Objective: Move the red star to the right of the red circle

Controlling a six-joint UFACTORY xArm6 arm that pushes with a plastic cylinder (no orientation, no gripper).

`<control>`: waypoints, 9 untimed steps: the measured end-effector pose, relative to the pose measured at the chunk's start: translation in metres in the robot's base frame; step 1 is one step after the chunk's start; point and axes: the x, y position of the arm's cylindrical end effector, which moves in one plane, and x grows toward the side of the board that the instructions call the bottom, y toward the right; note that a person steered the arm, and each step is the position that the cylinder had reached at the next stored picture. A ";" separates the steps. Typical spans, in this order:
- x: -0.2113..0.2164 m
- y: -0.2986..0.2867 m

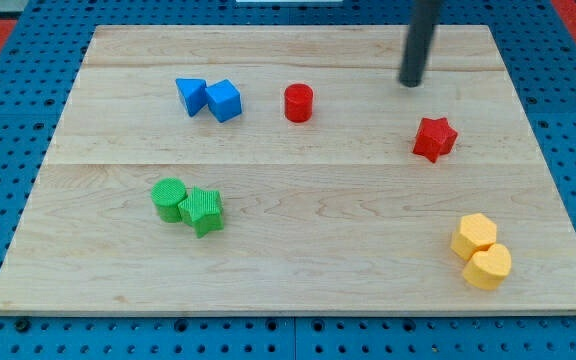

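Note:
The red star (434,138) lies on the wooden board at the view's right of centre. The red circle (298,102) stands to its upper left, well apart from it. My tip (411,83) is down near the view's top right, above and slightly left of the red star and to the right of the red circle. It touches neither block.
A blue triangle (191,95) and a blue cube (224,100) sit side by side at upper left. A green circle (170,198) and a green star (204,210) touch at lower left. Two yellow blocks (475,236) (488,267) sit at lower right near the board's edge (298,310).

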 end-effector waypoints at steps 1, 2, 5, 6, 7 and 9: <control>0.021 0.090; 0.052 0.145; 0.106 -0.040; 0.144 -0.040; 0.131 -0.086; 0.069 -0.100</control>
